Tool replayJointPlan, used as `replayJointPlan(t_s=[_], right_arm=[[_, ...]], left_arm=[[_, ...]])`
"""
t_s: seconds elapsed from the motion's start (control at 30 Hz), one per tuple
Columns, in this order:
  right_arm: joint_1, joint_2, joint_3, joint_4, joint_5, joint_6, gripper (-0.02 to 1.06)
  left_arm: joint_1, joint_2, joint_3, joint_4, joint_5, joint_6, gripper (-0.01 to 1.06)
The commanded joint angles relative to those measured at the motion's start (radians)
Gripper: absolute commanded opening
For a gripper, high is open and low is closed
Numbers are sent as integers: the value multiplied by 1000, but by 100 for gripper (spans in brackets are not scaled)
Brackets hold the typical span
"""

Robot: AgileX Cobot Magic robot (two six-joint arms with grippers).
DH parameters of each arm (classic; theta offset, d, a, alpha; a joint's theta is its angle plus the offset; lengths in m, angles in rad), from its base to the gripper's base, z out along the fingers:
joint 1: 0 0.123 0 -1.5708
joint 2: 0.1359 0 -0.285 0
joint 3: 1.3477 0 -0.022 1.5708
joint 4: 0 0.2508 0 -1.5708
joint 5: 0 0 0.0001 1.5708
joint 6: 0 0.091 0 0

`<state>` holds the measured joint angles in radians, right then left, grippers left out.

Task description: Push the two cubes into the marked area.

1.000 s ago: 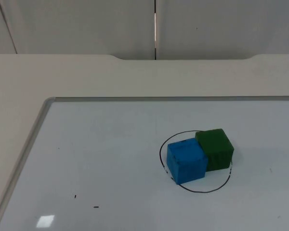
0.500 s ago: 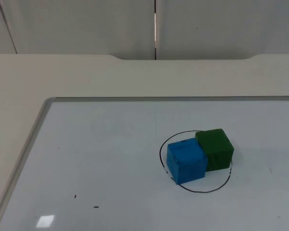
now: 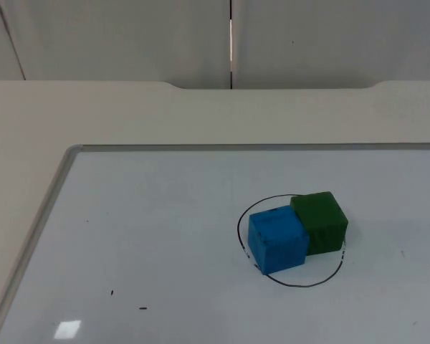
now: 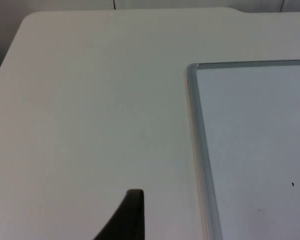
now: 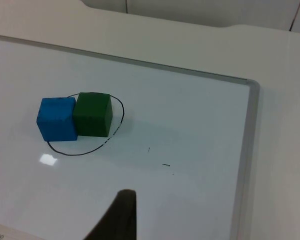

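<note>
Top view gives me no change over the last second: the blue cube (image 3: 276, 239) sits touching the green cube (image 3: 320, 221) inside the drawn circle (image 3: 287, 282), so I judge the push done, though I cannot tell either gripper's opening.

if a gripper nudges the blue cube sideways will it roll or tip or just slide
Probably slide: the blue cube sits flat on the glossy whiteboard, and its flat faces rule out rolling. Its squat shape suggests tipping is unlikely under a low push. It touches the green cube, so a push toward that one would likely move both.
</note>
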<state>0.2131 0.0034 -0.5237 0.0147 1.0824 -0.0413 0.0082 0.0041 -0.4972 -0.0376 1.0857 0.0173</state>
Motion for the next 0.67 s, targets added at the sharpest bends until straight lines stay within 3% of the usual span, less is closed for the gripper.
replayJointPlan(t_s=[0.0, 0.27, 0.63], right_arm=[[-3, -3, 9, -3, -3, 4, 105], [-20, -3, 9, -3, -3, 4, 105], [-191, -3, 9, -3, -3, 4, 105]], left_arm=[[4, -4, 5, 1, -11, 1, 105], [4, -4, 5, 1, -11, 1, 105], [4, -4, 5, 1, -11, 1, 105]])
